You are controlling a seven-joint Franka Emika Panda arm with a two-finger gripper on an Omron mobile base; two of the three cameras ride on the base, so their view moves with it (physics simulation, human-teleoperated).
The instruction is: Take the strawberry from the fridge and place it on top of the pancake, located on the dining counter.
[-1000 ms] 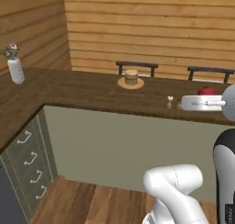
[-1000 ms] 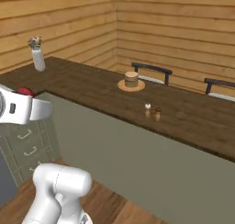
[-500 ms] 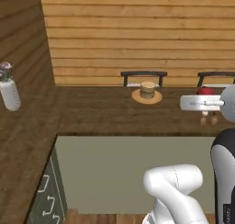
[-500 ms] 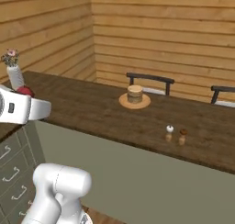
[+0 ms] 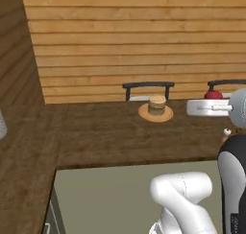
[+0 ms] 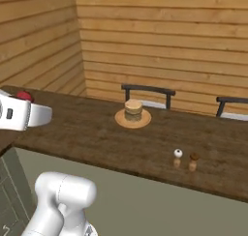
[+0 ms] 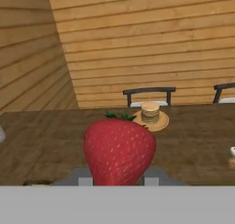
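The red strawberry (image 7: 119, 149) looms large in the hand view, pinched between the two fingertips of my gripper (image 7: 118, 179), which is shut on it. From the base views the strawberry (image 5: 213, 93) (image 6: 24, 95) peeks over the white hand of the gripper (image 5: 212, 100) (image 6: 22, 102), held above the near side of the dining counter (image 5: 105, 132) (image 6: 92, 133). The pancake (image 5: 157, 102) (image 6: 133, 108) (image 7: 150, 111), a small tan stack on a tan-orange plate (image 5: 145, 114), stands toward the counter's far edge, ahead of the gripper. The fridge is out of view.
Two dark chairs (image 5: 147, 87) (image 6: 232, 102) stand behind the counter against the plank wall. Salt and pepper shakers (image 6: 178, 157) (image 6: 193, 161) sit right of the pancake. A pale vase (image 5: 1, 125) stands at the far left. Drawer fronts (image 6: 7, 215) run below the left counter.
The whole picture has shifted as the base drove and turned: the counter and pancake now sit closer and more central. The gripper holds the strawberry as before.
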